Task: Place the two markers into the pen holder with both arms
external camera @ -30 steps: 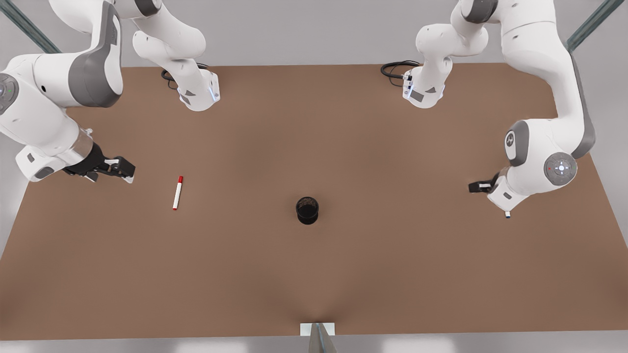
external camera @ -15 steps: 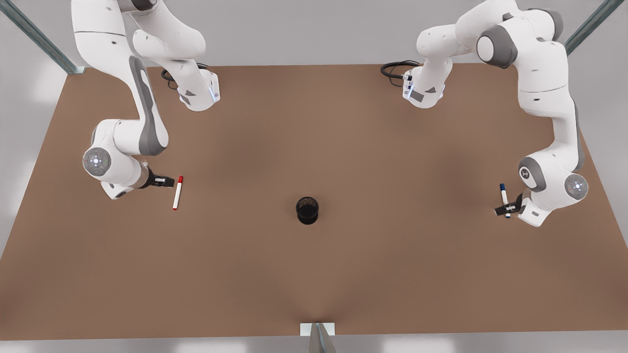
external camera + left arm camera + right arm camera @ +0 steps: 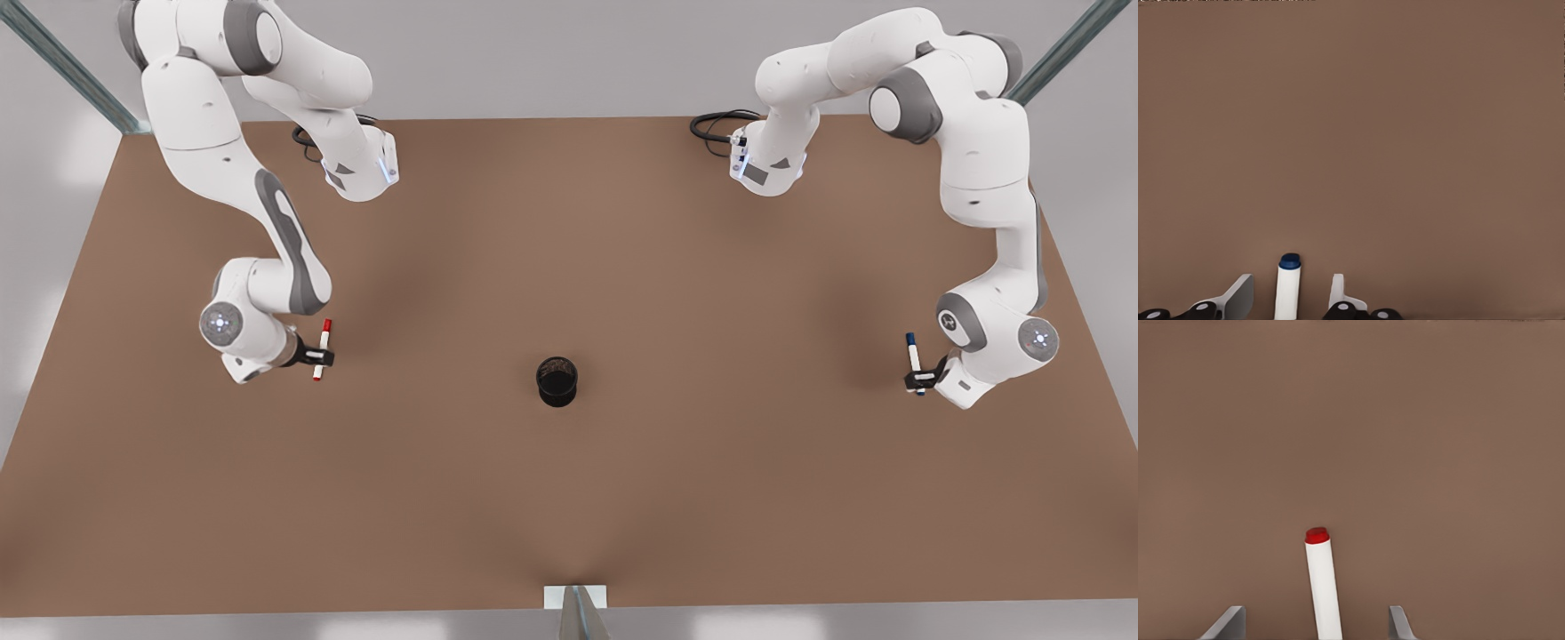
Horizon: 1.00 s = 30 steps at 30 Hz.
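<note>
On the brown table (image 3: 569, 498), near its middle, the black pen holder (image 3: 556, 381) is seen standing upright with nothing in it. At the front view's left, the red marker (image 3: 321, 350) lies flat, and the right gripper (image 3: 318, 358) is set down over its lower half. In the right wrist view the red marker (image 3: 1323, 583) is seen between the two fingers (image 3: 1225, 623), which are spread wide with clear gaps on both sides, so nothing is held yet. At the front view's right, the blue marker (image 3: 914, 363) lies flat, well apart from the pen holder, and the left gripper (image 3: 919, 380) is placed over its lower end. In the left wrist view the blue marker (image 3: 1287, 287) is framed by fingers (image 3: 1238, 298) standing closer in, yet a sliver of table is visible on each side, so the jaws are judged open and empty. Both markers are judged light, stiff and smooth-sided, likely to roll or pivot if pinched off-centre. A hold across the white barrel is advised, so that each marker can be tipped upright and dropped into the holder's narrow mouth.
</note>
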Each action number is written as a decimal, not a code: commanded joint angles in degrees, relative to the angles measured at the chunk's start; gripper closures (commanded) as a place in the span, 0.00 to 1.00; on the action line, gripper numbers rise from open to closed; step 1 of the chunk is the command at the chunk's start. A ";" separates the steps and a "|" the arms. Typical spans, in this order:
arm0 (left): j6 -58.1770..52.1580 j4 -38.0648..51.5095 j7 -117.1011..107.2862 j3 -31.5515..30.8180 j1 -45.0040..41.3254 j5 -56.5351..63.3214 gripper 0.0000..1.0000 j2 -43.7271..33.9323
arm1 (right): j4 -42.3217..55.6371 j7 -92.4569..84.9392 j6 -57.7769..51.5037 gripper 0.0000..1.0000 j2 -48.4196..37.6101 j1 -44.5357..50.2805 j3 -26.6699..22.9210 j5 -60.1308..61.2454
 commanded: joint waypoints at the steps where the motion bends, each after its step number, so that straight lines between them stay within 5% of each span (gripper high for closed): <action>1: 0.55 0.22 14.00 0.01 0.04 -0.43 0.34 0.31 | 1.09 0.75 4.51 0.17 1.29 -0.15 0.04 0.06; 8: 0.99 0.57 14.00 0.01 0.13 -0.52 0.53 1.28 | -0.49 -0.13 7.58 0.37 2.69 -0.42 0.04 -0.20; 14: 0.99 0.57 13.91 -0.08 0.39 -0.61 0.57 1.63 | -0.49 -0.04 7.58 0.52 2.69 -0.07 0.04 -0.29; 28: 0.99 0.57 13.91 -0.17 0.39 -1.40 0.68 1.89 | -0.66 -0.22 8.46 0.64 3.31 -0.50 0.04 -0.38; 30: 0.99 0.57 13.74 -0.17 0.48 -1.40 0.76 1.89 | -0.66 -0.22 8.46 0.64 3.40 -0.50 0.04 -0.38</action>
